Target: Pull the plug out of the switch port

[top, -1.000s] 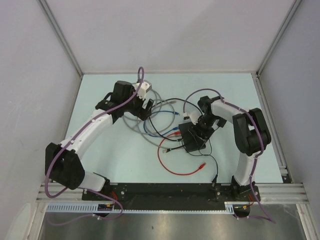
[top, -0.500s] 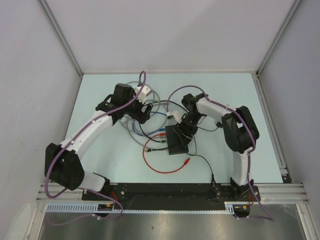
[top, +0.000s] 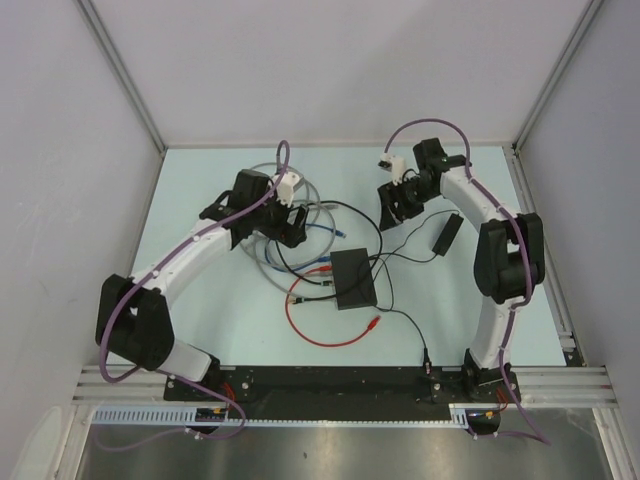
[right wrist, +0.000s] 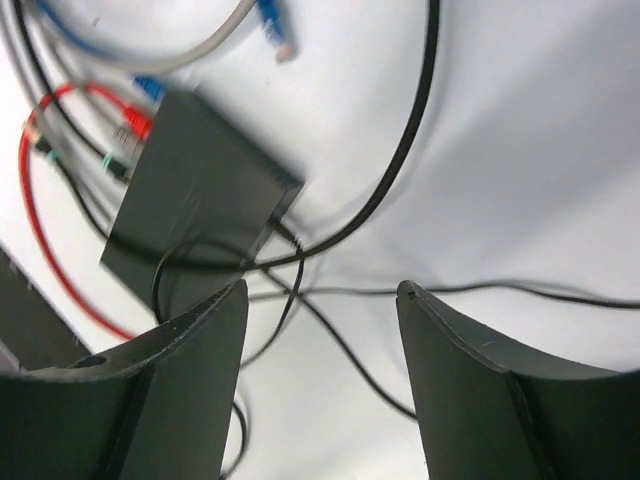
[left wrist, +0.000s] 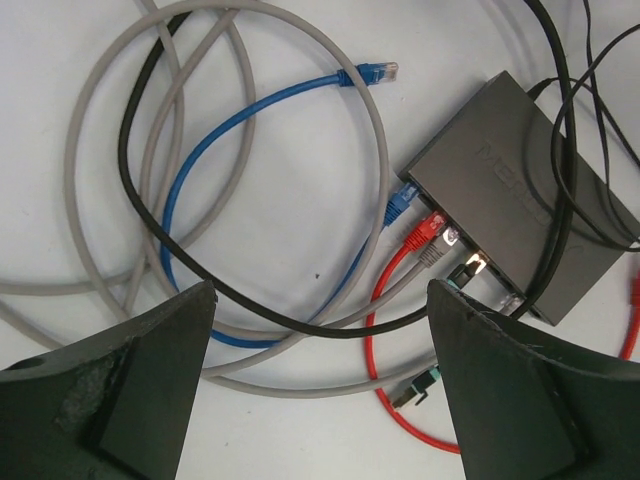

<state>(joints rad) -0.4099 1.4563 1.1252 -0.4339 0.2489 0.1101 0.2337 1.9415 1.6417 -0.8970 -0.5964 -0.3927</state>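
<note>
Right gripper [top: 398, 203] has risen off the switch [top: 353, 279] and swung toward the far edge of the table [top: 480, 300], and the switch itself now lies further left than a second ago; the left gripper [top: 288, 218] has barely shifted. Both grippers are empty. The left one has its fingers [left wrist: 120, 400] spread wide over the cable tangle, and the right one has its jaws moderately parted with nothing between them. The switch lies flat near the table's centre, to the right of the left gripper and closer to the arm bases. Its port edge [left wrist: 470, 250] is turned toward the left arm, and its opposite edge, where a thin black lead enters, toward the right arm. The seated plugs stick out of that edge roughly level with the table, so a pull would probably run along their long axis, away from the switch toward the left side. The left gripper is the nearer to the ports and faces them. Count: one switch; one black adapter block [top: 446, 232] well apart to its right; two grippers. A blue plug [left wrist: 402, 205], a red plug [left wrist: 425, 230] and a grey plug [left wrist: 445, 243] sit side by side in the ports, with perhaps a darker fourth beyond. The blue cable's other plug [left wrist: 372, 72] lies loose. How many grey and black cables there are cannot be told from the loops.
</note>
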